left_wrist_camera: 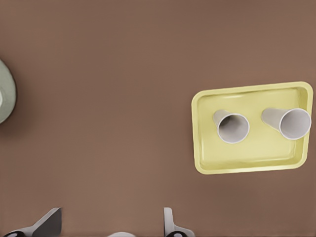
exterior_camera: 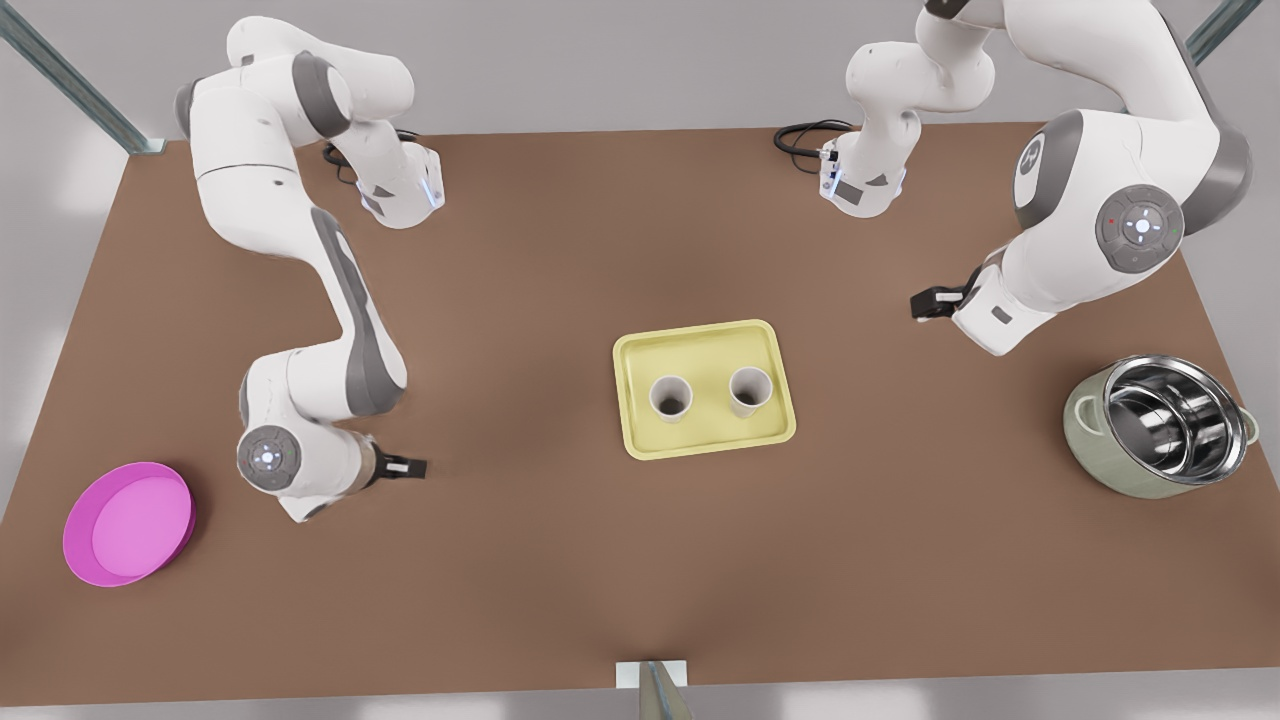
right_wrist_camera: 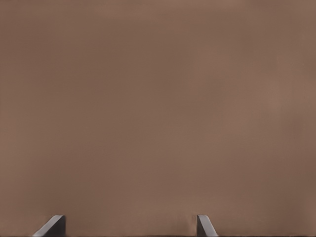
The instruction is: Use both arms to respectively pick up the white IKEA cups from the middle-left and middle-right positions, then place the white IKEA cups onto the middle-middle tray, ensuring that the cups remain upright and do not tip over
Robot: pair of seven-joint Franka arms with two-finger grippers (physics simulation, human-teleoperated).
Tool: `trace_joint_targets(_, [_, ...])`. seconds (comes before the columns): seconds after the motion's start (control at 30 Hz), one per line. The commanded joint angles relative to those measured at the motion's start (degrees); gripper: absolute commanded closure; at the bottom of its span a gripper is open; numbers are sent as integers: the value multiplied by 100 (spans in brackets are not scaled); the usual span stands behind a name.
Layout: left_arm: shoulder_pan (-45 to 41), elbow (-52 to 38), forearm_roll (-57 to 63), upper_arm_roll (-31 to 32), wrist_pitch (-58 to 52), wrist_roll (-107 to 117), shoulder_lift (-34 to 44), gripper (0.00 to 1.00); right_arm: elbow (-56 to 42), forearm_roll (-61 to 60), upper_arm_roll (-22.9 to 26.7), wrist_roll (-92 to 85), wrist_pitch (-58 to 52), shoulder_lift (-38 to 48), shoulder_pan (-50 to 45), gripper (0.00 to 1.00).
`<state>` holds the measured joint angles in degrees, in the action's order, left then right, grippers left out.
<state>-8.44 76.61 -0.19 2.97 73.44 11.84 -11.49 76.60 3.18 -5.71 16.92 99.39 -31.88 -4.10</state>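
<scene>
Both white cups (exterior_camera: 671,397) (exterior_camera: 750,391) are standing upright on the yellow tray (exterior_camera: 704,340), well apart from either hand: the left hand (left_wrist_camera: 109,222) and right hand (right_wrist_camera: 129,224) are hovering spread wide, gripping nothing, above the worktop (exterior_camera: 560,560).

From my remote station I noted a broad brown counter (exterior_camera: 560,560) with a matte, unmarked top. Pale grey floor (exterior_camera: 40,250) showed past its edges, with soft bright patches of light on it. Slanted metal struts (exterior_camera: 70,85) crossed both far corners. A small metal post on a white bracket (exterior_camera: 652,682) stood at the near edge, centre. Black cables (exterior_camera: 805,135) lay coiled on the far side. Lighting was even, shadows faint.
</scene>
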Motion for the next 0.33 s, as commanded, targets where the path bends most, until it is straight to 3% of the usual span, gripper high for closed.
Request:
trace_joint_targets(0.0, [0,-6,1,1,-23,-516,6,0,30,640,140,-1278,-807,533,67,0])
trace_joint_targets(0.13, [0,3,1,1,-23,-516,-37,0,874,324,342,-1656,-929,2185,76,0])
trace_joint_targets(0.3, [0,3,1,1,-23,-516,-37,0,1173,183,360,-1648,-1238,2625,94,0])
